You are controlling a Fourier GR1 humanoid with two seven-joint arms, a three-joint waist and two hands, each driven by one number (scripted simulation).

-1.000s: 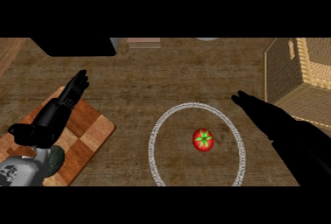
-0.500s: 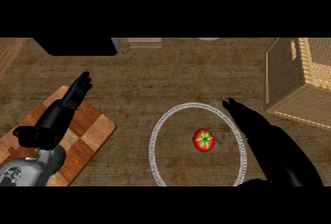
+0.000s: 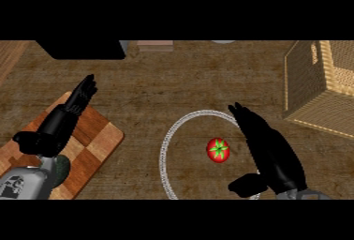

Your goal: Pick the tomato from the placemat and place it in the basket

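Head view: tomato (image 3: 217, 150) on round placemat (image 3: 181, 124), just left of the nearer right hand (image 3: 266, 150), fingers straight, holding nothing; basket (image 3: 323, 89) at counter's far-right corner.

We have a single view, taken from head height and aimed steeply down at the bench (image 3: 173, 79). Both forearms enter from the lower edge: the left hand (image 3: 81, 93) at the view's left, the right hand (image 3: 259, 136) at its right, so the view is not mirrored. The far side of the bench lies along the upper edge. The basket (image 3: 325, 89) is cut off by the right edge, the checkered board (image 3: 90, 140) by the lower left. With one view, we have no overlap to report.
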